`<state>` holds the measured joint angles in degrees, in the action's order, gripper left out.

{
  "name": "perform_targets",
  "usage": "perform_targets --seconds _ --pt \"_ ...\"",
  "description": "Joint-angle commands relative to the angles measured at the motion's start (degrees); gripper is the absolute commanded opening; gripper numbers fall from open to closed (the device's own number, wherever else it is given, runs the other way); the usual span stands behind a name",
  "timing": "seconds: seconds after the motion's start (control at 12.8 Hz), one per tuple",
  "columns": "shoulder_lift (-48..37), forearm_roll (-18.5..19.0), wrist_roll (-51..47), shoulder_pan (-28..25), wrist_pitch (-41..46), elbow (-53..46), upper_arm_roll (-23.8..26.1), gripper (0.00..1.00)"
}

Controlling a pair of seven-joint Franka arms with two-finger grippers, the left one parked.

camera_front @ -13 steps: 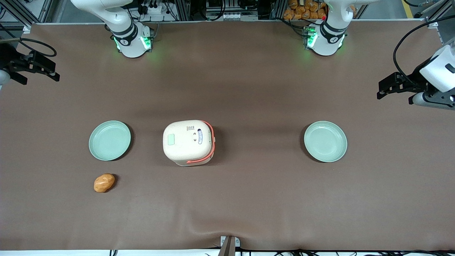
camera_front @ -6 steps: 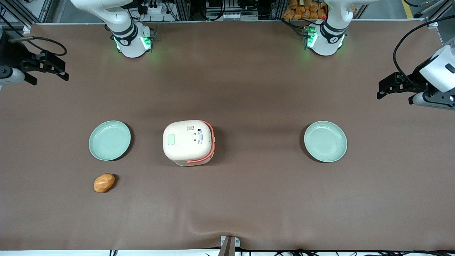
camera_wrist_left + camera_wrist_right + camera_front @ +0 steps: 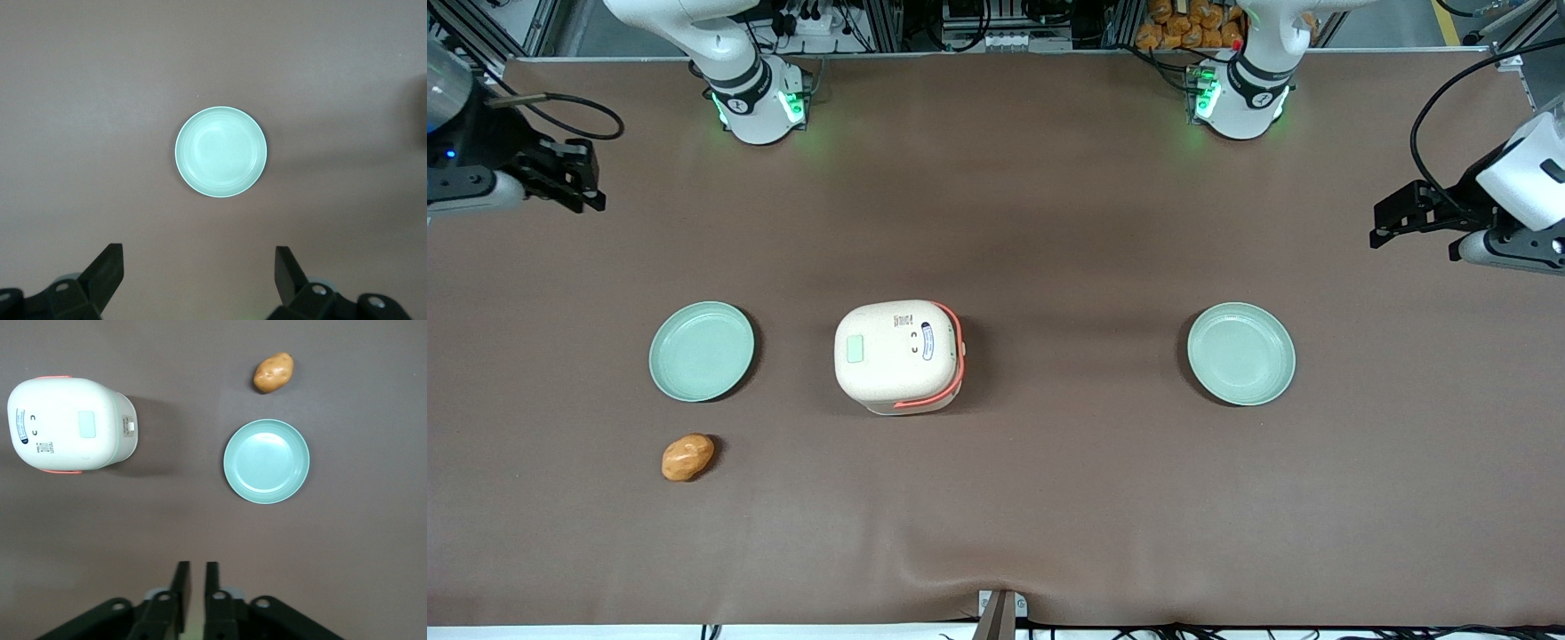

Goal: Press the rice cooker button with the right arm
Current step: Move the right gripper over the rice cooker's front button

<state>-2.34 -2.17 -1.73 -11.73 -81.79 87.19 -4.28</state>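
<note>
one wrist view alone shows the claw [image 3: 193, 577] nearly pressed together, well apart from the rice cooker [image 3: 67, 423].

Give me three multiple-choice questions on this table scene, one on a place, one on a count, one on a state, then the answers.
1. Where is the potato?
A. on a plate
B. on the table, nearer the front camera than the plate beside it
C. in the cooker

2. How many green plates?
A. one
B. two
C. three

3. The rice cooker lid is
A. shut
B. open
C. missing

Answers: B, it lies on bare cloth near one plate. B, a second plate lies toward the parked arm's end. A, the button faces up, untouched; the gripper, nearly shut, hovers far from it.
</note>
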Motion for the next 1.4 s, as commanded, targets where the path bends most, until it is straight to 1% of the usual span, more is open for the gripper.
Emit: perform_targets --seconds 0.0,0.39,0.78,1.09,1.32 --pt "2.0 -0.6 -3.3 0.0 0.2 -1.3 2.1 0.0" --pt "5.1 -0.5 -10.5 -0.5 -4.4 -0.4 8.1 0.0" --pt "10.0 -0.3 -14.4 -4.0 -8.1 -0.4 8.4 0.0" --pt "11.4 0.1 -14.8 -5.4 -15.0 4.1 8.4 0.0" --pt "14.5 0.1 -20.6 -6.9 -19.5 4.7 8.7 0.0"
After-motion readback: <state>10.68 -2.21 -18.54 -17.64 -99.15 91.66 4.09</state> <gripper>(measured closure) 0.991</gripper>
